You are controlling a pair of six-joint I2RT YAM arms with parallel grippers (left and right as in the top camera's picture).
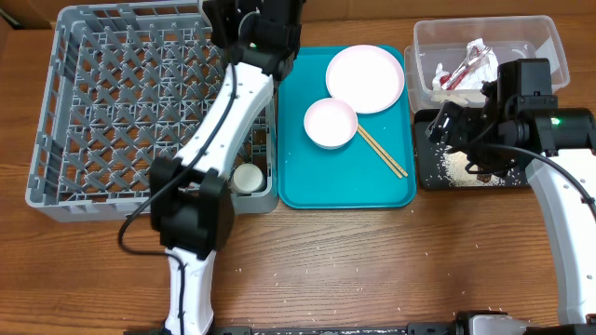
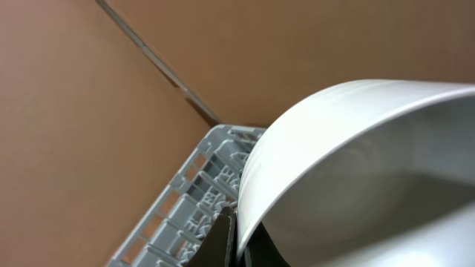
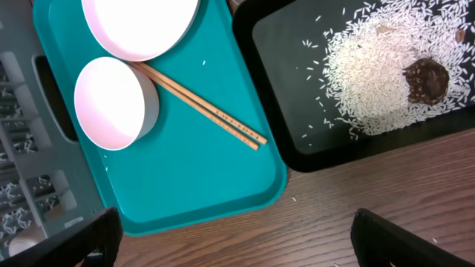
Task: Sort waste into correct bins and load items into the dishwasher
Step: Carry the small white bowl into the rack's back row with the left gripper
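Observation:
My left gripper (image 2: pixel 237 239) is shut on the rim of a white bowl (image 2: pixel 356 163) and holds it above the far corner of the grey dish rack (image 2: pixel 185 215). In the overhead view the left arm (image 1: pixel 265 33) hides this bowl at the rack's (image 1: pixel 84 112) far right. A small white cup (image 1: pixel 247 177) sits in the rack's near right corner. My right gripper (image 3: pixel 241 245) is open and empty over the table, between the teal tray (image 3: pixel 208 170) and the black tray (image 3: pixel 274 96). The black tray holds rice (image 3: pixel 378 74) and a brown lump (image 3: pixel 425 80).
The teal tray (image 1: pixel 298 177) carries a white plate (image 1: pixel 365 79), a second white bowl (image 1: pixel 331 123) and two chopsticks (image 1: pixel 382 151). The clear tub (image 1: pixel 428 46) at the back right holds the white-and-red wrapper (image 1: pixel 470 65). Loose rice grains lie on the wooden table.

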